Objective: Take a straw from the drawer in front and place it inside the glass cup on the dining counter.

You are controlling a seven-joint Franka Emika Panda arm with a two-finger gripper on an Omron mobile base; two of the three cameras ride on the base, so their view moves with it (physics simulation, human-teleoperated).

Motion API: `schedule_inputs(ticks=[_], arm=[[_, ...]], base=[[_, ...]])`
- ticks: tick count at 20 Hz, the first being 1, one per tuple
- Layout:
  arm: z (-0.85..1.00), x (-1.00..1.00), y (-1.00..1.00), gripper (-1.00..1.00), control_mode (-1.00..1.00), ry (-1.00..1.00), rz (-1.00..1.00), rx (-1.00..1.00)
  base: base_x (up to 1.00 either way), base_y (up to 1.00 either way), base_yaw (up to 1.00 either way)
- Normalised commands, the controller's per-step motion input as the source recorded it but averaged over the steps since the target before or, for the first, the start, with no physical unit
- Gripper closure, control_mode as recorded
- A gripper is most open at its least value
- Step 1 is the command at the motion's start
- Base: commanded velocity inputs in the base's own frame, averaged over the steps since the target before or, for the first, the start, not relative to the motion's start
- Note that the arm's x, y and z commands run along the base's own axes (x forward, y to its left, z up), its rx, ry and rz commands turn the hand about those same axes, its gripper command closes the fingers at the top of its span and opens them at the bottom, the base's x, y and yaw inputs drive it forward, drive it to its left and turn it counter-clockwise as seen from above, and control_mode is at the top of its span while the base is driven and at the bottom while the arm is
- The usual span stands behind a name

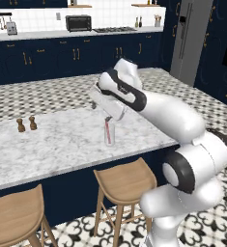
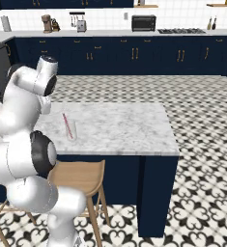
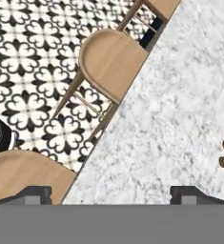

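Dining counter (image 2: 124, 128); gripper (image 3: 111, 194) overhead, spread

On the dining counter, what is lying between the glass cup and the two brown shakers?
Nothing: in the left base view, bare marble runs from the glass cup to the shakers.

From where I stand, nothing in this kitchen can be read: no words, labels, brand marks, numbers or signs on any surface, appliance or container in sight.
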Motion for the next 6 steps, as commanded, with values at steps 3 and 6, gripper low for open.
schedule_inputs(ticks=[3, 6], arm=[[-0.01, -0.67, 0.26, -1.00, -1.00, -0.14, 0.00, -0.44], [0.00, -0.90, 0.03, -1.00, -1.00, -0.12, 0.00, -0.30]], base=[[0.00, 0.00, 0.00], [0.00, 0.00, 0.00]])
